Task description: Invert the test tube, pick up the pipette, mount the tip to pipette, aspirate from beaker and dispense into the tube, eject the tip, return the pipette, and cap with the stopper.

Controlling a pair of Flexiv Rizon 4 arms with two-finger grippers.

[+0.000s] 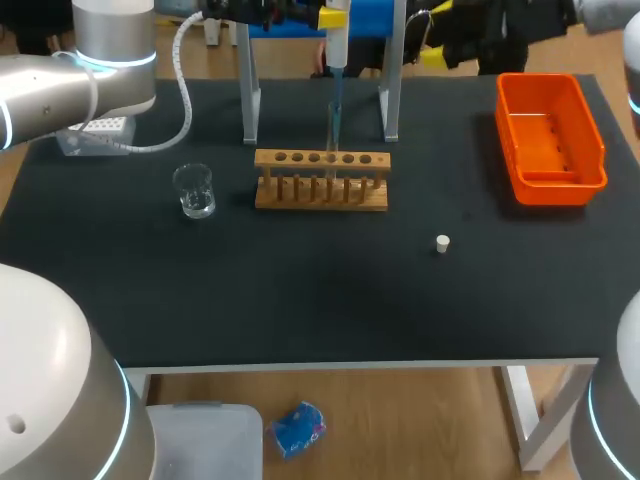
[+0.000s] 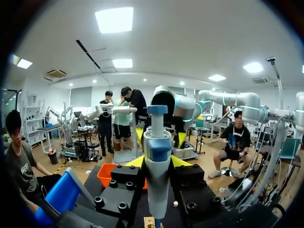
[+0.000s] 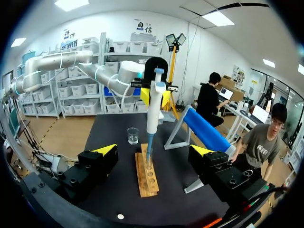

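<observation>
Step in hand, I judge: dispensing. My left gripper (image 2: pixel 157 162) clamps the white-and-blue pipette (image 1: pixel 335 50) upright over the light wooden tube rack (image 1: pixel 322 180), tip down at a rack hole. My right gripper (image 3: pixel 154 150) stands wide and empty. Next: lift straight clear, then eject.

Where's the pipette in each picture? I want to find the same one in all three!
Head view: the pipette hangs upright at the table's far middle, tip down at the wooden rack.
Left wrist view: the pipette is right in the middle, clamped in the left gripper.
Right wrist view: the pipette stands upright over the rack, held by the other arm.
Shared landmark: the wooden rack, under the pipette's tip in every view.
</observation>
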